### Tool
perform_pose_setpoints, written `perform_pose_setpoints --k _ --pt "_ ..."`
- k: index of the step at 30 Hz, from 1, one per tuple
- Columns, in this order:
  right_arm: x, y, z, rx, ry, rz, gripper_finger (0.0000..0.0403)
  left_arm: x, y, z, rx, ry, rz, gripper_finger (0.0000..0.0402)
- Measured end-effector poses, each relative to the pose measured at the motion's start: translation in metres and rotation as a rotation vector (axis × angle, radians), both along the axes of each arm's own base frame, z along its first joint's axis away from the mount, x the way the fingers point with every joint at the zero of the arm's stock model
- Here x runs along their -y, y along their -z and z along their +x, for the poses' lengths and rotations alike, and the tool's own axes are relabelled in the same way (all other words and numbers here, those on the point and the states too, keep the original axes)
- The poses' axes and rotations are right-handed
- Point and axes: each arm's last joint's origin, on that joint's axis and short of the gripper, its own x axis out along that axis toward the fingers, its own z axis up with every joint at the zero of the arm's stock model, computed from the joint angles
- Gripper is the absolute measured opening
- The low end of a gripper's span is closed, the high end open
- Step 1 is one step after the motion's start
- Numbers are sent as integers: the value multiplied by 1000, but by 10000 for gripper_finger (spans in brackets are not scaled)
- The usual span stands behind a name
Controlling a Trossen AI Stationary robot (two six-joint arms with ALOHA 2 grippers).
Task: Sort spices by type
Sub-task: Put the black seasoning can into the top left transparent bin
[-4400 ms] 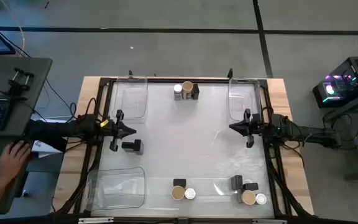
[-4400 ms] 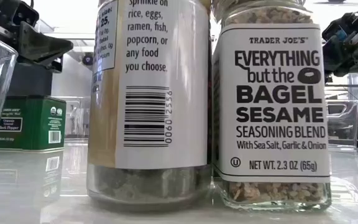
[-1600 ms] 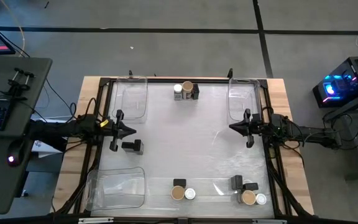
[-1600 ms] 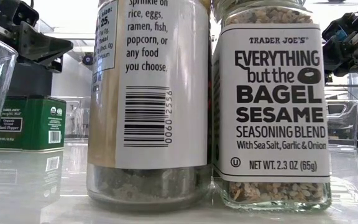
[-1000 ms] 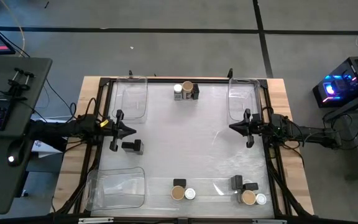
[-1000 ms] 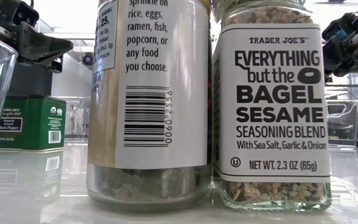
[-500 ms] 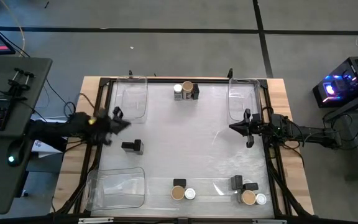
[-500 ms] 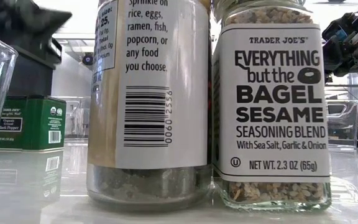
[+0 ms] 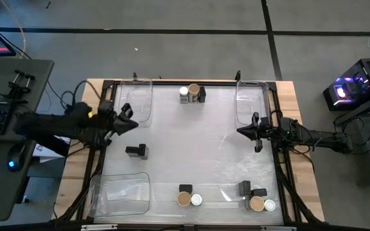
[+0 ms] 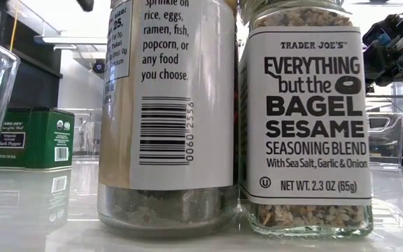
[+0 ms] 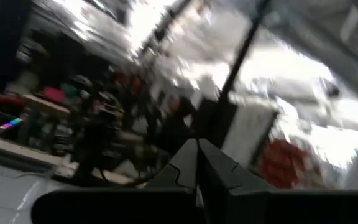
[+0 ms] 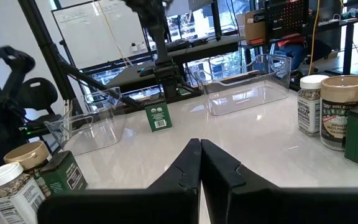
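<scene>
In the high view, the left hand (image 9: 127, 115) sits at the left of the frame, raised over the counter's (image 9: 191, 154) left edge beside the upper-left clear bin (image 9: 135, 101); the left wrist view shows its fingers (image 11: 188, 167) pressed together, clenched on nothing. Just below and right of it a lone black spice tin (image 9: 137, 151) lies on the counter, apart from the hand. A second clear bin (image 9: 122, 192) fills the lower left corner. At top centre, a trio of spices (image 9: 192, 94) stands touching: white-topped jar, tan-topped jar and black tin. At bottom centre another trio (image 9: 188, 196) stands by the near edge, and further right a fourth cluster (image 9: 255, 196) sits in the lower right. The right hand (image 9: 244, 131) hovers at the right-hand side, below the upper-right bin (image 9: 249, 101); the right wrist view shows its fingers (image 12: 191, 163) closed together, empty.
</scene>
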Motion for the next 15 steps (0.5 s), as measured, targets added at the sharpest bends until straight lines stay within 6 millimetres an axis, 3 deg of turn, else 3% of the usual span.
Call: perform_pose_setpoints --k 5,8,15 --pt "0 0 0 0 0 0 0 -1 -35 21 -9 -17 12 1" --pt "0 0 0 0 0 0 0 -2 -48 21 -86 58 46 9" --pt "0 0 0 0 0 0 0 5 -30 2 -567 216 144 92"
